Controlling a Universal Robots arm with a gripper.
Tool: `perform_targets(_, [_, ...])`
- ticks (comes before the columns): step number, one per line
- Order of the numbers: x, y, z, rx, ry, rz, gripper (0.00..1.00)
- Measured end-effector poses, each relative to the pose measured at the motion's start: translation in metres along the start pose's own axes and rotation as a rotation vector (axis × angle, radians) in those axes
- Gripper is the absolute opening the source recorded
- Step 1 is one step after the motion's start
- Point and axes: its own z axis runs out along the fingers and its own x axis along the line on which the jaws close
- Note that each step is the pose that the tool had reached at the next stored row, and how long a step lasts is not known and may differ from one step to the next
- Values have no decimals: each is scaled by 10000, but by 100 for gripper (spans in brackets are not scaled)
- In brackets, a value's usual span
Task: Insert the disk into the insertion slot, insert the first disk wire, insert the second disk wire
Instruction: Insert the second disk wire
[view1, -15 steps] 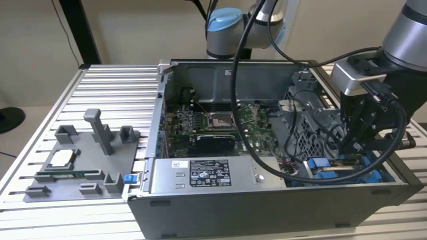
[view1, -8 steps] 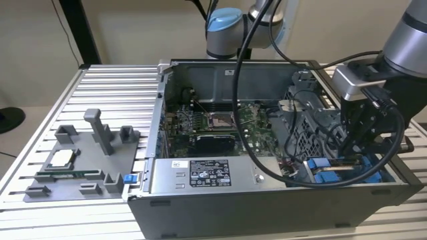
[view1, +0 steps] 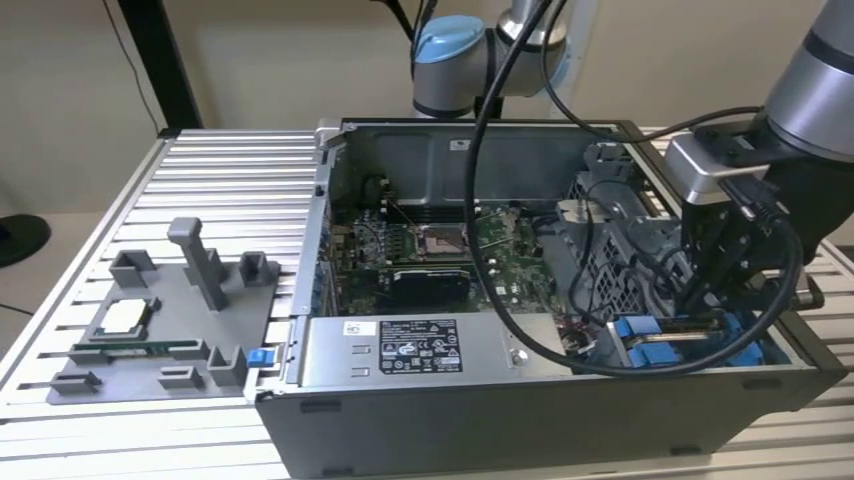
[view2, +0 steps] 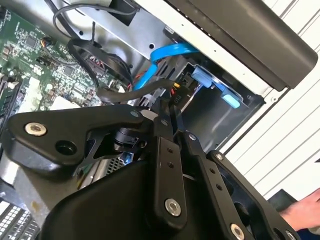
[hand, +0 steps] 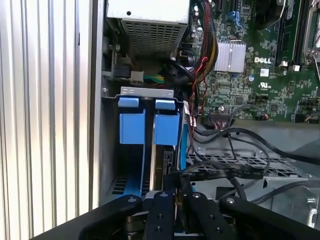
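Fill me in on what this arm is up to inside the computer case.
The arm has its gripper lowered into the drive bay at the corner of the open computer case, on the exterior view's right. In the first wrist view the blue disk frames sit upright in the bay, so the disk appears already seated. The fingers are closed around a black wire beside the blue frames. A blue cable runs to the bay in the second wrist view. Whether either wire is plugged in cannot be told.
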Motion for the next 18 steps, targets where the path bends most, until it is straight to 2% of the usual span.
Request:
perform_targets(5, [3,0,11,1,16,336,0])
perform_targets(10, [6,1,23,-34,30,662,0])
perform_targets(18, [36,-23,32,-128,35,769,0])
